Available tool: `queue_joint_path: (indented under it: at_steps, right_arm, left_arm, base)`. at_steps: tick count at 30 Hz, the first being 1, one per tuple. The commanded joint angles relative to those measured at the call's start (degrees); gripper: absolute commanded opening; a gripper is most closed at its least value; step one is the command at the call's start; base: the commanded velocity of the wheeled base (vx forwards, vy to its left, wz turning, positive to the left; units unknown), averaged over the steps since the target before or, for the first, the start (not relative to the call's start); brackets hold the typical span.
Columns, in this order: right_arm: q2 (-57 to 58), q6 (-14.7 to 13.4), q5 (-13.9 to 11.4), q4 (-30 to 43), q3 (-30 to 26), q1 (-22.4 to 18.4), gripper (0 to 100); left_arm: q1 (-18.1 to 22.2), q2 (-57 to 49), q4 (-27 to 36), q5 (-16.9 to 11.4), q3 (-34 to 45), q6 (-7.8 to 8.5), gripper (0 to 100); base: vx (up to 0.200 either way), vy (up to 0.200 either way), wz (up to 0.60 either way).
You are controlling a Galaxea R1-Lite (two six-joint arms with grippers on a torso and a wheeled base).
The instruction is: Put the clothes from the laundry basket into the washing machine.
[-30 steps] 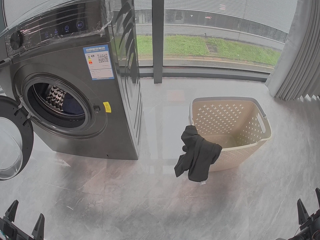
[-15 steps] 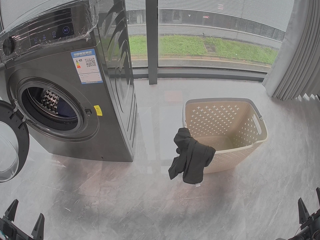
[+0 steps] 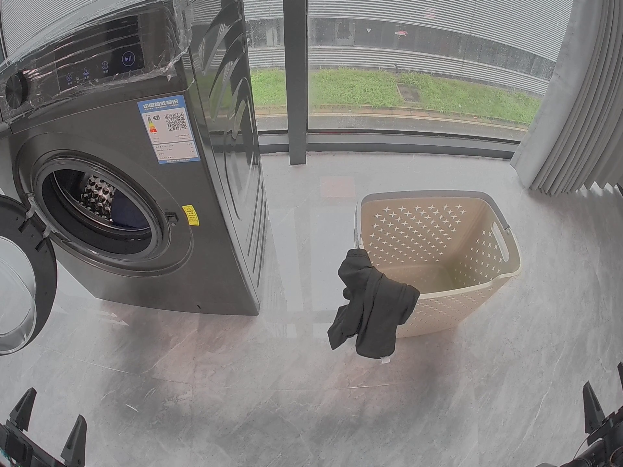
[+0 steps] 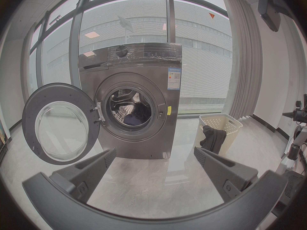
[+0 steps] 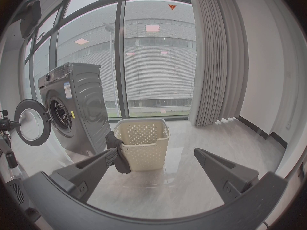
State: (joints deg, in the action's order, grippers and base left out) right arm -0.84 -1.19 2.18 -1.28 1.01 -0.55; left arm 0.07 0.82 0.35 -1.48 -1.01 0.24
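Observation:
A beige laundry basket stands on the floor right of the washing machine. A dark garment hangs over the basket's near left corner. The machine's round door is swung open, and dark blue cloth lies in the drum. My left gripper stands open at the lower left, far from the basket. My right gripper stands open at the lower right, nothing between its fingers.
A tall window with a dark post runs behind the machine and basket. Grey curtains hang at the far right. Bare grey floor lies between me and both the machine and the basket.
Between the two earlier frames the head camera shifted, so machine and basket sit slightly further left. Only my right gripper has moved slightly since; both grippers stay open and low.

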Motion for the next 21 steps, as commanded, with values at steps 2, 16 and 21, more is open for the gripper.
queue_joint_path:
  at_steps: [2, 16, 21]
  right_arm:
    - [-1.4, -2.4, 1.0, -9.0, 11.8, 0.3, 100]
    - [-44.5, -2.8, -13.6, -0.9, 26.8, 5.4, 100]
    - [-59.9, -1.9, -12.4, -14.5, 25.7, 11.2, 100]
  left_arm:
    - [0.0, -0.7, 0.0, 0.0, 0.9, 0.11, 100]
    - [0.0, -0.7, 0.0, -0.1, 0.9, 0.28, 100]
    - [0.0, -0.7, 0.0, 0.0, 0.9, 0.11, 100]
  base:
    - [0.000, 0.000, 0.00]
    - [0.000, 0.000, 0.00]
    - [0.000, 0.000, 0.00]
